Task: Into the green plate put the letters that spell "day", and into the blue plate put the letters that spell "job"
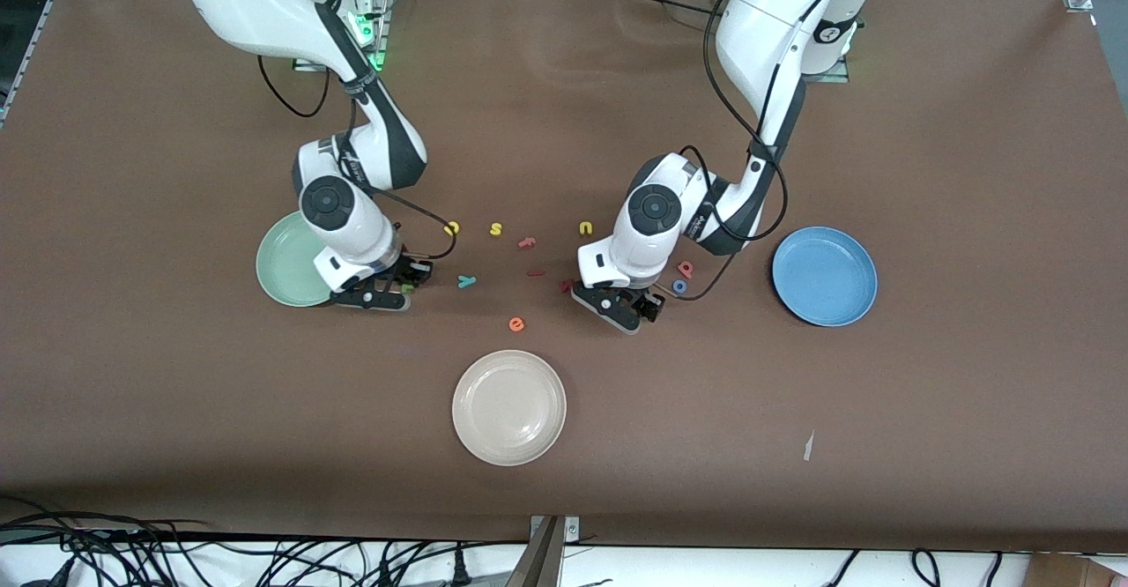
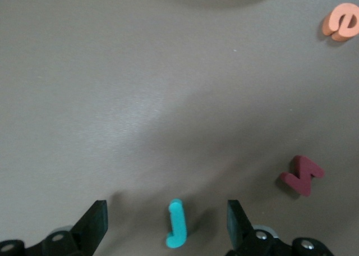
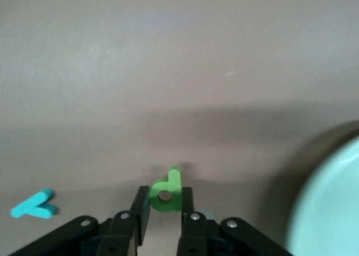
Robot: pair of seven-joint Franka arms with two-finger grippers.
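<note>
Three round rimmed plates lie on the brown table: the blue plate point(image 1: 824, 276) toward the left arm's end, the pale mint green plate point(image 1: 286, 261) toward the right arm's end, and a cream-white plate point(image 1: 508, 407) nearest the front camera. Two grippers work low between them. The right gripper point(image 3: 164, 208) is clenched on the green foam "d" point(image 3: 166, 192) beside the green plate. The left gripper point(image 2: 167, 225) stands spread around the teal foam "j" point(image 2: 176, 224). Single loose letters include a light blue "y" point(image 1: 466, 281), an orange "e" point(image 1: 516, 324) and a blue ring "o" point(image 1: 679, 286).
</note>
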